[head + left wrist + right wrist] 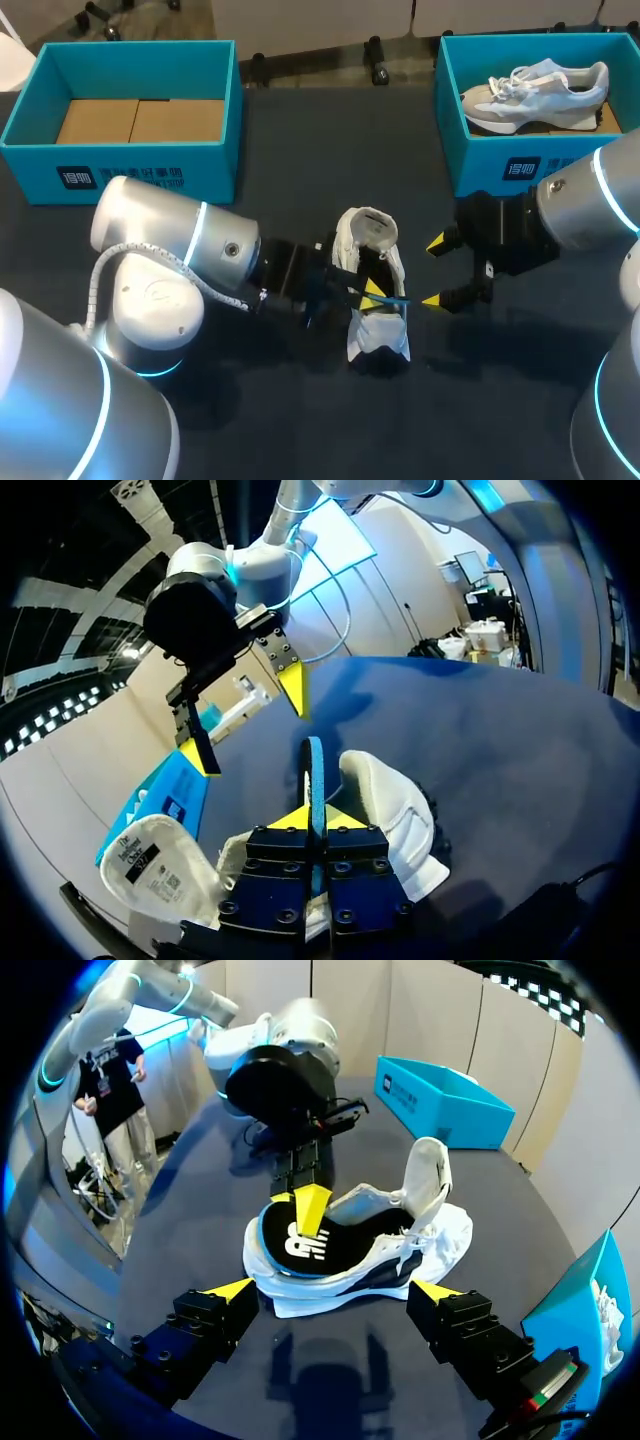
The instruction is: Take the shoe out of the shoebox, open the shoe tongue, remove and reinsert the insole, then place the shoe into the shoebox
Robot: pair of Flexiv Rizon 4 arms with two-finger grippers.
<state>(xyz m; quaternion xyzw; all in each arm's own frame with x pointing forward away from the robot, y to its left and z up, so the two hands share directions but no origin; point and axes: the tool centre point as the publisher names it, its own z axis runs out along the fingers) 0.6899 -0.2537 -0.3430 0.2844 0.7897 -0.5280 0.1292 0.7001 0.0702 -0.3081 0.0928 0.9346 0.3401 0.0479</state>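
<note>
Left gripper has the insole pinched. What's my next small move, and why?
Probably open the left gripper to let go of the insole: the left gripper is shut on the insole, which lies partly in the shoe and can rest there.

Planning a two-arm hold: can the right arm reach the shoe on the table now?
Likely yes: right end effector sits open beside the shoe, nothing between. Left end effector pinches only the insole, from the opposite side.

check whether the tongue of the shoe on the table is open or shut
Open: the tongue stands lifted up off the shoe, and the opening beneath it shows the insole.
</note>
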